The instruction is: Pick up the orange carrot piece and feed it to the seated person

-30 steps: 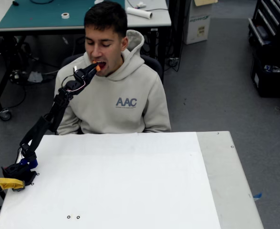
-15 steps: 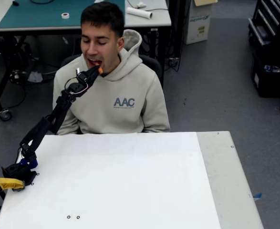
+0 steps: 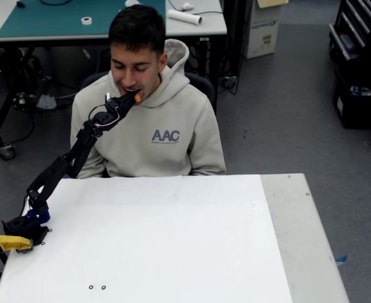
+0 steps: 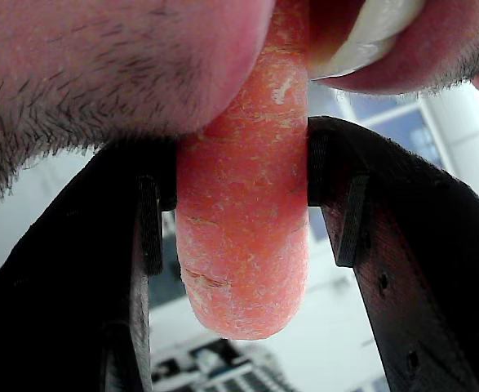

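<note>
Carrot at the mouth, handover nearly complete

The gripper, raised off the white table toward one o'clock from the arm's base, has its jaws clamped on the carrot, one on each side. In the wrist view the carrot's top end, at twelve o'clock, sits between the person's lips with teeth touching it. Picking up and carrying look done. What seems left is for the jaws to let go once the bite holds, then for the arm to draw clear of the face.
</note>
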{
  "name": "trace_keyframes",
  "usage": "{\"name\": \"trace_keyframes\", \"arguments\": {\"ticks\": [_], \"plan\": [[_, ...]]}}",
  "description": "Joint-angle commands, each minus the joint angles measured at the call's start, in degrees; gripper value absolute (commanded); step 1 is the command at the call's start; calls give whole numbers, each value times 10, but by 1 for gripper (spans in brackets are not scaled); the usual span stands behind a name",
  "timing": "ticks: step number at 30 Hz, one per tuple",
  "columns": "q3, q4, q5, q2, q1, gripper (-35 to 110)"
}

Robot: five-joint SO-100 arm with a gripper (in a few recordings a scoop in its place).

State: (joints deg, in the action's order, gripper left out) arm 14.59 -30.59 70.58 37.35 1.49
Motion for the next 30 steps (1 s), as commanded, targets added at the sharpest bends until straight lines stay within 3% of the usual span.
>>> {"name": "trace_keyframes", "arguments": {"ticks": [1, 17, 30], "plan": [[44, 5, 9, 18, -1, -2], [43, 5, 8, 19, -2, -1], [44, 5, 3, 19, 27, 29]]}}
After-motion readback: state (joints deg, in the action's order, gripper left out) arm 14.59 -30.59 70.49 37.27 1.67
